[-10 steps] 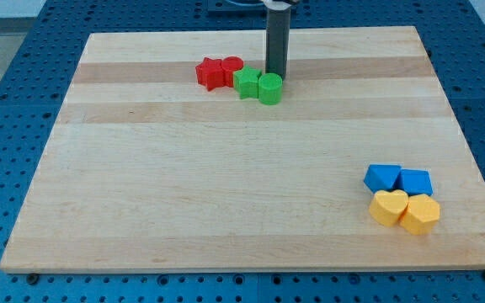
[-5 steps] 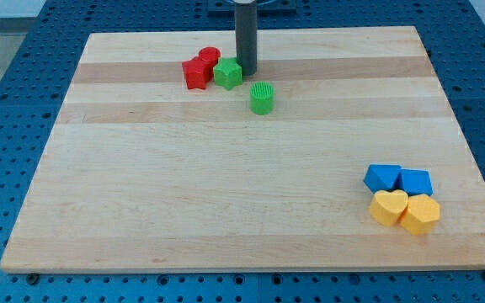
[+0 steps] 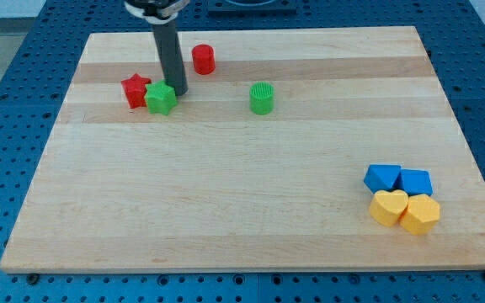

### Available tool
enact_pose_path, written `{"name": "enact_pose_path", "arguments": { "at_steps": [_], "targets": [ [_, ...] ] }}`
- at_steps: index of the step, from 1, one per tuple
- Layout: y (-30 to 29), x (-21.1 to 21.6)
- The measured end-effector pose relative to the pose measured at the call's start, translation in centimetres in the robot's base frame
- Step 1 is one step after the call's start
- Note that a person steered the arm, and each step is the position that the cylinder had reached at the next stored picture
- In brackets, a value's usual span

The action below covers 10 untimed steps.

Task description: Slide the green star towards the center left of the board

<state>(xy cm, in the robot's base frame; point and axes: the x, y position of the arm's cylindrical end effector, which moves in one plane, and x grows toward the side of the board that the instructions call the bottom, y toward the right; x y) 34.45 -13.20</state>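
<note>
The green star (image 3: 161, 98) lies on the wooden board (image 3: 242, 194) at the upper left, touching the red star (image 3: 135, 91) on its left. My tip (image 3: 178, 91) stands right against the green star's right side. The rod rises from there to the view's top. A red cylinder (image 3: 203, 59) stands apart, above and to the right of my tip. A green cylinder (image 3: 262, 98) stands alone further right.
Two blue blocks (image 3: 398, 179) and two yellow blocks (image 3: 404, 210) sit clustered near the board's lower right corner. A blue pegboard table (image 3: 7, 101) surrounds the board.
My tip has moved left and slightly down, pushing the green star and red star left. The red cylinder has been left behind; the green cylinder has stayed where it separated earlier.
</note>
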Motion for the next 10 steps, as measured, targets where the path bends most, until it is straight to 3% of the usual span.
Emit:
{"name": "enact_pose_path", "arguments": {
  "at_steps": [3,5,7,10],
  "targets": [
    [-4.0,2.4],
    [-3.6,2.5],
    [-2.8,5.4],
    [-7.6,6.2]
  ]
}}
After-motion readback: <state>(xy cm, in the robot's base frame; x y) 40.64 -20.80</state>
